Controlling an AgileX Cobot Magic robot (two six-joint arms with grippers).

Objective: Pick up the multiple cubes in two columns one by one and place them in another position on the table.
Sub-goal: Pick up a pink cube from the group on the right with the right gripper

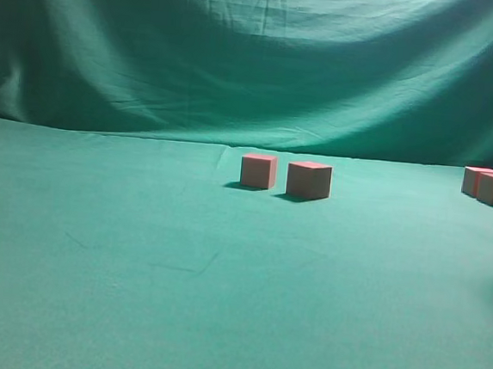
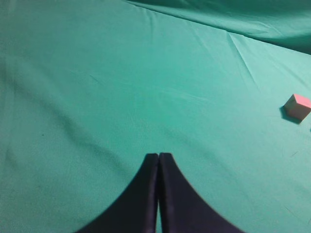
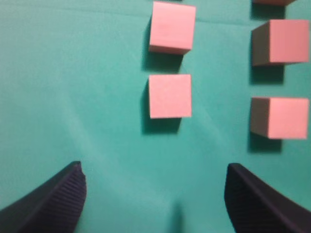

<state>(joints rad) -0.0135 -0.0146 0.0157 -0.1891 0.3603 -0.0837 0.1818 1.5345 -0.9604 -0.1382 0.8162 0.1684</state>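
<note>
Exterior view. We see two cubes standing near each other, not touching, mid-table, which we judge to be the placement spot; the start of the source columns shows at the right edge, well apart from them. Only a sliver of the right arm appears here, at the upper right edge. The table is smooth green cloth, and a wrinkled green backdrop of the same cloth hangs behind it.

Left wrist view. The left gripper has its jaws pressed together with nothing between them, hovering over bare cloth. One cube lies far to its right, so we take this arm to be parked, clear of the work.

Right wrist view. The right gripper looks straight down with jaws spread wide and empty. The two columns lie ahead: a near cube in the left column sits roughly between the jaws' line of approach, with another column to the right. The spacing between cubes seems just enough for a jaw to slip in, though blur makes this uncertain.
</note>
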